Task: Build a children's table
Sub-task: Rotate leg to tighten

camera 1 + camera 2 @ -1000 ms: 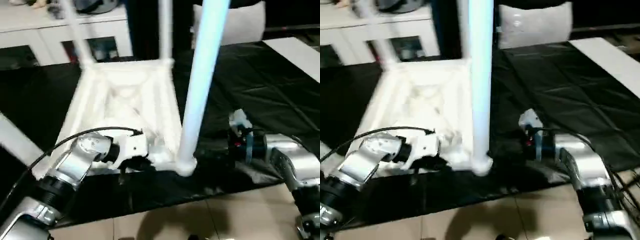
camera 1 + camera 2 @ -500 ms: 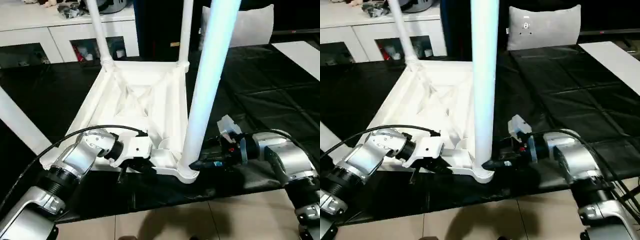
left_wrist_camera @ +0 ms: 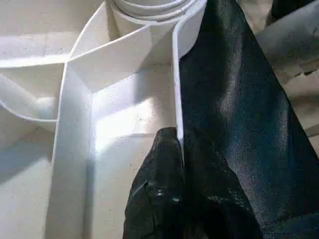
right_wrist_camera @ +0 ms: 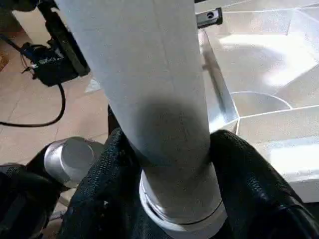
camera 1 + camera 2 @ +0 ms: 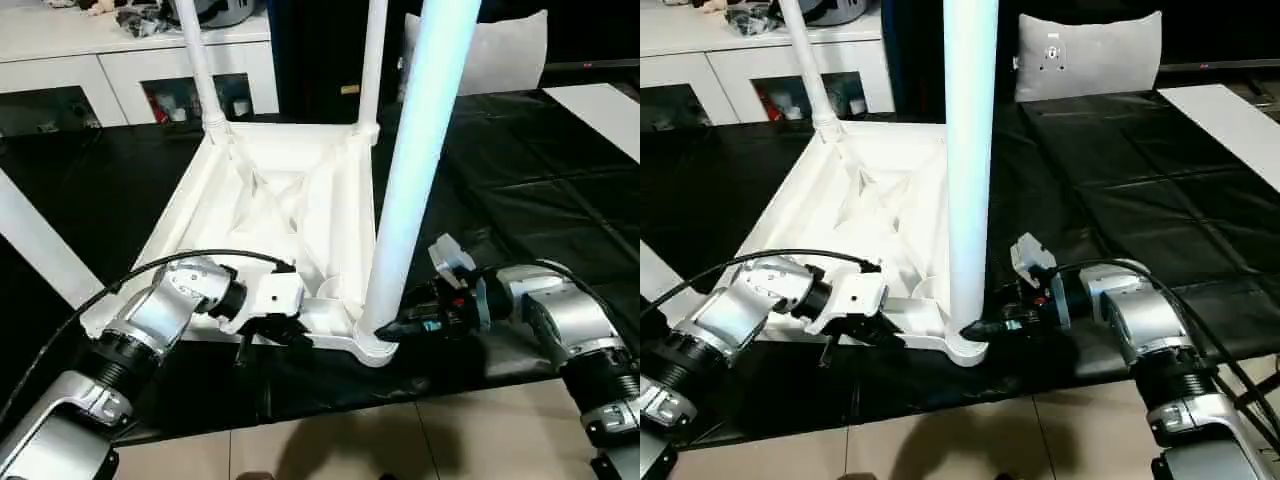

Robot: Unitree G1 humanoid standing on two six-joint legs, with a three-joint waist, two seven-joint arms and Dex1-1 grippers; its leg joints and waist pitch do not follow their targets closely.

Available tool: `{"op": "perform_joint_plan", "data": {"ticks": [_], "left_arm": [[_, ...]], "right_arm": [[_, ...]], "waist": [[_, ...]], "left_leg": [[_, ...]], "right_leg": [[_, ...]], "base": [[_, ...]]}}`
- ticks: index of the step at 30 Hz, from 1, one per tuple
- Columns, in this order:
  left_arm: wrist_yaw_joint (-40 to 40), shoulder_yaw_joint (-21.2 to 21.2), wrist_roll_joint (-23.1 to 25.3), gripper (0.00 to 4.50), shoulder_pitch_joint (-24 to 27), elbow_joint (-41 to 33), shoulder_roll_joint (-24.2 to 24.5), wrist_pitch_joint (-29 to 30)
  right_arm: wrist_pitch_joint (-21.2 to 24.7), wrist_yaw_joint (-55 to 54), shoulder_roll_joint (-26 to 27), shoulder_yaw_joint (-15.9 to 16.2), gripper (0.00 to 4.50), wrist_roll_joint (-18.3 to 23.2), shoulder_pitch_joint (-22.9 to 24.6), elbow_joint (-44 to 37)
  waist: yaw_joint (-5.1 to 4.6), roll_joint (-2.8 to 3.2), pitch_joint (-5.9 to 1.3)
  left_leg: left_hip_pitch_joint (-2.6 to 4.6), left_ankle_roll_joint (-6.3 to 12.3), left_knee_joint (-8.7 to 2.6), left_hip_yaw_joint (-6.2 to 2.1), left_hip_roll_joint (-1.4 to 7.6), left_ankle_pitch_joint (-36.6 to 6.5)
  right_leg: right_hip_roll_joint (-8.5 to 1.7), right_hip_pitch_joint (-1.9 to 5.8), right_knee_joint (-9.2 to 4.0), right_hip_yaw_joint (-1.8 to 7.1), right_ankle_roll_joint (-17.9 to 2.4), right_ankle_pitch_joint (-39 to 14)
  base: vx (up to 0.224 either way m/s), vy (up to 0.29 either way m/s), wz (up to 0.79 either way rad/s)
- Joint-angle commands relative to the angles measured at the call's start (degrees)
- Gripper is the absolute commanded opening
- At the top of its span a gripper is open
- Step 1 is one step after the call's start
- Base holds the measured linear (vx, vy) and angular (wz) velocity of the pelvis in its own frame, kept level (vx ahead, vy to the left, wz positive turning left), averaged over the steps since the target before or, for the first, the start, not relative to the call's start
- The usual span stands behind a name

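ribbed white tabletop [image 5: 290,210], tapered tube leg [image 5: 415,170]

A black mat [image 5: 520,190] on the worktable [image 5: 330,445] carries the upturned children's table [image 5: 280,210].

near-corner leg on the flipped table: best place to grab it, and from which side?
Low on the near leg, just above its corner socket, coming in level from the robot's right over the black mat. The tube stands upright and round, so fingers can straddle it as the right gripper does now.
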Motion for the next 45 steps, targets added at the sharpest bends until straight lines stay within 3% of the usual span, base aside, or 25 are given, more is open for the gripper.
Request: {"op": "perform_joint_plan", "data": {"ticks": [1,4,8,11,14,15,17,21,22,23,24,28,29,31,35,38,41,45], "left_arm": [[1.0,-0.4,-1.2,0.00,1.3,-3.5,-1.5,3.4],[4.1,1.0,-2.1,0.00,2.4,-6.4,-2.8,7.9],[9.9,2.7,-3.0,0.00,4.4,-11.9,-5.9,15.2],[14.9,3.4,-2.3,0.00,5.5,-14.6,-9.2,19.2],[22.1,4.3,-0.8,0.00,5.5,-15.7,-14.3,23.3],[23.5,4.5,-0.3,0.00,5.5,-15.7,-15.1,23.8],[26.5,4.6,0.8,0.00,5.0,-15.0,-16.9,24.5],[32.5,4.4,3.5,0.00,3.8,-13.4,-19.6,25.2],[35.2,4.7,4.4,0.00,2.8,-12.4,-21.1,25.5],[35.2,4.7,4.4,0.00,2.8,-12.4,-21.1,25.5],[35.2,4.7,4.4,0.00,2.8,-12.4,-21.1,25.5],[36.3,5.1,5.5,0.00,1.5,-10.8,-20.7,25.1],[36.2,5.3,5.5,0.00,1.4,-10.6,-20.3,24.9],[35.6,5.6,5.6,0.00,1.3,-9.3,-19.3,23.4],[31.6,5.2,5.3,0.00,1.4,-6.9,-16.0,19.1],[28.4,4.7,5.2,0.00,1.2,-5.6,-13.3,17.0],[23.3,3.6,4.8,0.00,1.4,-5.5,-10.4,14.8],[18.1,2.1,4.1,0.00,1.9,-5.9,-7.3,12.0]], "right_arm": [[0.7,-2.2,1.7,-0.1,2.00,1.6,1.5,-2.9],[1.6,-5.7,2.9,-0.7,1.96,1.5,2.9,-4.6],[1.7,-17.3,7.4,-2.3,1.95,-1.2,4.5,-5.1],[0.7,-26.2,11.5,-3.3,1.93,-3.4,5.1,-4.5],[1.4,-35.8,17.0,-4.3,1.90,-4.9,4.7,-3.7],[1.6,-37.5,18.0,-4.4,1.90,-5.2,4.6,-3.6],[1.8,-43.0,20.7,-5.0,1.90,-6.5,3.6,-2.4],[3.7,-54.7,26.2,-8.7,1.90,-6.7,0.6,2.0],[2.8,-56.0,27.8,-9.5,2.24,-6.2,0.0,3.0],[2.8,-56.0,27.8,-9.5,2.45,-6.2,0.0,3.0],[2.8,-56.0,27.8,-9.5,2.59,-6.2,0.0,3.0],[1.1,-53.0,26.0,-9.1,2.62,-6.6,1.8,0.6],[1.0,-52.0,25.4,-9.0,2.62,-6.5,2.2,0.1],[0.5,-48.4,22.7,-9.0,2.62,-5.9,3.2,-1.3],[0.0,-39.7,16.3,-9.1,2.66,-4.3,4.6,-4.0],[0.4,-33.6,11.6,-9.9,3.01,-2.5,4.9,-5.8],[1.1,-26.7,6.7,-10.2,3.19,-0.9,4.9,-6.8],[1.6,-21.3,3.2,-9.1,3.45,-0.5,4.8,-7.2]], "waist": [[-0.38,-1.12,-4.49],[-0.61,-1.19,-4.45],[-1.22,-1.18,-4.06],[-3.66,-1.26,-3.80],[-6.44,-0.96,-3.70],[-6.82,-0.97,-3.63],[-7.88,-0.51,-3.69],[-9.77,-0.40,-3.71],[-10.19,-0.39,-3.70],[-10.08,-0.37,-3.82],[-10.04,-0.42,-3.92],[-9.32,-0.39,-4.34],[-8.77,-0.48,-4.58],[-8.28,-0.48,-4.58],[-6.79,-0.61,-4.40],[-5.64,-0.93,-4.06],[-5.34,-1.06,-4.03],[-4.99,-1.05,-4.21]], "left_leg": [[-1.30,5.87,-3.49,1.09,1.52,5.2],[-1.21,5.50,-3.57,1.08,1.59,5.2],[-1.09,4.24,-3.77,1.34,1.13,2.3],[-1.47,2.93,-3.78,1.27,0.64,-1.2],[-1.35,3.69,-3.44,1.24,0.26,-4.8],[-1.28,3.94,-3.45,1.19,0.19,-5.4],[-1.12,4.48,-3.68,0.67,0.72,-6.6],[-1.25,4.04,-3.74,0.22,0.69,-7.9],[-1.36,4.26,-3.75,0.20,0.61,-7.7],[-1.15,4.46,-3.70,0.25,0.57,-7.0],[-1.43,4.65,-3.76,0.13,0.55,-6.1],[-1.86,6.21,-3.64,-0.04,0.75,0.7],[-1.85,7.28,-3.45,-0.03,0.92,4.2],[-1.93,8.20,-3.34,0.01,1.06,6.3],[-1.44,8.98,-3.42,0.45,1.04,4.4],[-1.15,7.77,-3.63,0.80,0.88,1.3],[-1.13,7.09,-3.71,0.78,0.89,-0.7],[-1.24,7.02,-3.66,0.69,1.00,0.8]], "right_leg": [[-3.79,4.80,-3.13,4.04,2.5,-20.2],[-3.79,4.81,-3.19,4.00,2.4,-20.3],[-3.59,4.76,-4.30,3.54,3.9,-24.4],[-3.30,5.18,-5.42,2.49,6.4,-27.1],[-2.82,5.13,-6.56,1.53,8.2,-28.6],[-2.80,5.09,-6.88,1.38,8.5,-29.2],[-2.98,5.34,-6.98,1.32,8.1,-28.5],[-3.31,5.64,-6.84,1.37,7.3,-28.3],[-3.44,5.61,-6.83,1.45,6.8,-27.9],[-3.60,5.43,-6.64,1.77,6.2,-27.2],[-3.78,5.67,-6.25,1.96,5.7,-26.1],[-4.07,5.73,-4.41,3.19,1.9,-18.9],[-4.17,5.74,-3.56,3.59,0.2,-15.5],[-4.18,5.70,-3.12,3.79,-0.9,-13.5],[-4.03,5.47,-3.56,3.89,-0.5,-16.5],[-3.92,5.19,-4.26,3.84,1.1,-21.8],[-3.79,5.18,-4.63,3.61,2.6,-23.9],[-3.81,5.16,-4.28,3.75,2.0,-22.2]], "base": [[0.000,0.000,0.00],[0.000,0.000,0.00],[0.000,0.000,0.00],[0.000,0.000,0.00],[0.000,0.000,0.00],[0.000,0.000,0.00],[0.000,0.000,0.00],[0.000,0.000,0.00],[0.000,0.000,0.00],[0.000,0.000,0.00],[0.000,0.000,0.00],[0.000,0.000,0.00],[0.000,0.000,0.00],[0.000,0.000,0.00],[0.000,0.000,0.00],[0.000,0.000,0.00],[0.000,0.000,0.00],[0.000,0.000,0.00]]}}
